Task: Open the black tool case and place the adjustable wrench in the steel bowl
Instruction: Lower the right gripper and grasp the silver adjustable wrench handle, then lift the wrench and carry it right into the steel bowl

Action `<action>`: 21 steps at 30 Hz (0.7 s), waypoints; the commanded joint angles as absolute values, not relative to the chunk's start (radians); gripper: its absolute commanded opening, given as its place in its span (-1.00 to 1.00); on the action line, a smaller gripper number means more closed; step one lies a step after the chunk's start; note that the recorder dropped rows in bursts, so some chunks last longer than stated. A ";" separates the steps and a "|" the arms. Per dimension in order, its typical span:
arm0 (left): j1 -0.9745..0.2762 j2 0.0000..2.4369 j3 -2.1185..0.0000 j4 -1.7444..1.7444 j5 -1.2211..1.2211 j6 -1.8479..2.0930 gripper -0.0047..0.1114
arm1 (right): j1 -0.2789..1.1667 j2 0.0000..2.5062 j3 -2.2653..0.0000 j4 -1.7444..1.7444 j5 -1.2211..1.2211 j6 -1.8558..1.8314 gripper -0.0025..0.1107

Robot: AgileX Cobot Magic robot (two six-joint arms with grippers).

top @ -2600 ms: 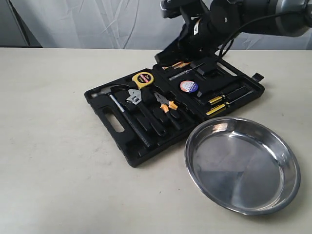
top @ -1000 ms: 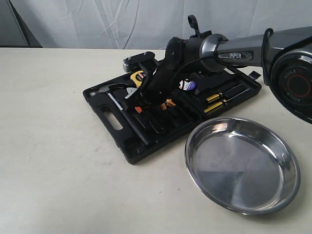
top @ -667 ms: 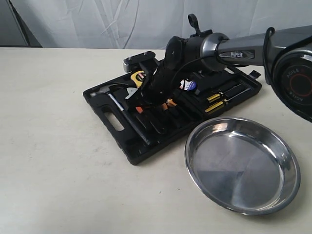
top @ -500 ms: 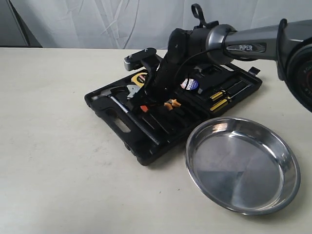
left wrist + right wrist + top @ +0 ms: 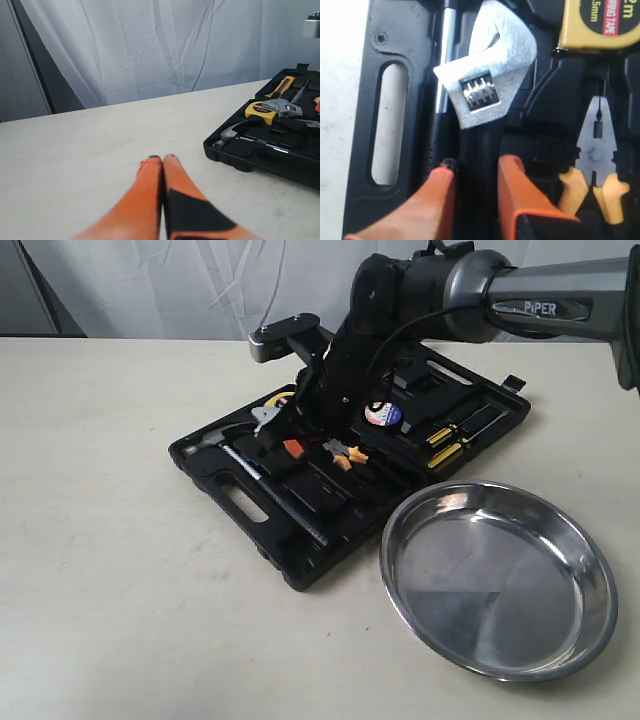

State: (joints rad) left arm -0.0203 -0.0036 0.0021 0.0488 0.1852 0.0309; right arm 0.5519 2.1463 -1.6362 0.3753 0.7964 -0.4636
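Hammer (image 5: 446, 60), pliers (image 5: 595, 145) flank adjustable wrench (image 5: 487, 75) clamped in right pincer (image 5: 476, 169).

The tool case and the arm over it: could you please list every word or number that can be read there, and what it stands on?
"PIPER": on the right arm, in the exterior view.
"2m", "5mm" and "RING TAPE", cut off at the picture's edge: on the yellow tape measure, in the right wrist view.
Round red and blue label in the tool case: too small to read.
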 commanded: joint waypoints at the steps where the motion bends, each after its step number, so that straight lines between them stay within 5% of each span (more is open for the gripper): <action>1: -0.021 0.000 0.000 0.047 0.179 0.030 -0.91 | 0.549 2.061 -1.638 0.321 0.893 -0.428 -0.97; 13: -0.021 0.000 0.000 0.047 0.179 0.030 -0.91 | 0.547 1.559 -1.017 -0.022 0.706 0.078 -0.97; 21: -0.021 0.000 0.000 0.047 0.179 0.030 -0.91 | 0.528 1.551 -0.787 -0.265 0.557 0.301 -0.97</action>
